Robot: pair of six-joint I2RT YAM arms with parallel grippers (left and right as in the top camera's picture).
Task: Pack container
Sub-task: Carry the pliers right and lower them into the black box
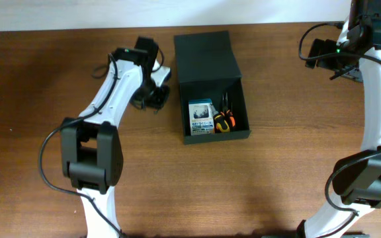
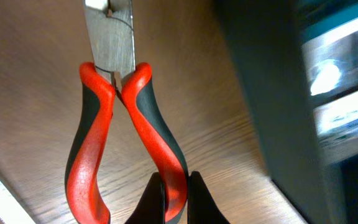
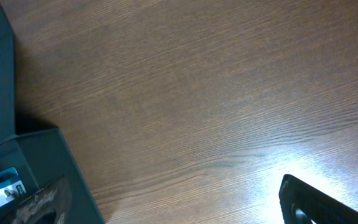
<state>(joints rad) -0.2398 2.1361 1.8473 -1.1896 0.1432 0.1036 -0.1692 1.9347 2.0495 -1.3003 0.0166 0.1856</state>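
1. The left claw (image 2: 174, 190) is pressed together, pinching one red-and-black handle of the pliers (image 2: 143, 115). They sit just beside the container (image 2: 260, 106), and we cannot tell whether they rest on the surface (image 2: 36, 74) or hang clear of it.
2. The right claw (image 1: 321, 53) is spread and holds nothing, well apart from the container.
3. The container stands mid-surface with its lid (image 1: 206, 56) folded back. Inside lie a card pack (image 1: 201, 116) and an orange-and-black tool (image 1: 224, 121).
4. We judge the packing partly done: the pliers have yet to go in, and the lid is not yet closed.
5. The left arm reaches forward to the container's left side. The right arm stretches along the far right edge.
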